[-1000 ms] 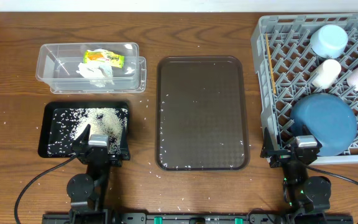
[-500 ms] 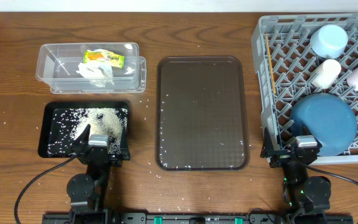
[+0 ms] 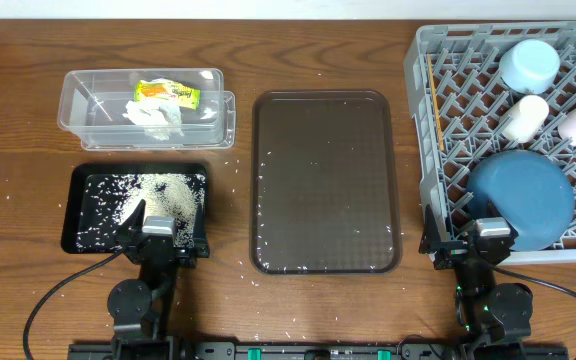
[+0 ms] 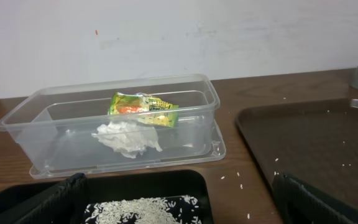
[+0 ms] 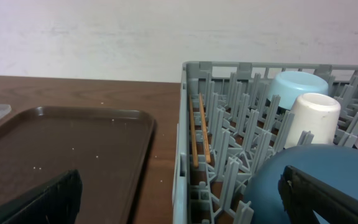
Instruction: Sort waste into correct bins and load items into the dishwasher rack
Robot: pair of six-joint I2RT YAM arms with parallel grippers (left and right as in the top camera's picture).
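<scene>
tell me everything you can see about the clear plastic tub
The clear plastic tub is a see-through rectangular box with rounded corners, open-topped and upright on the left of the wooden table. A wider clear lip shows at its base. Inside lie a crumpled white tissue and a yellow-green wrapper. The black tray sits just in front, not touching it.

I see the brown tabletop as grained wood with a low sheen. The clear rectangular plastic tub is glossy and see-through. In it, the crumpled white tissue looks like soft paper and the yellow-green wrapper like shiny film. The brown serving tray looks finely pebbled and matt. The grey lattice rack is dull moulded plastic, the large dark-blue bowl smooth and matt, and the thin pale chopsticks bare wood.
</scene>
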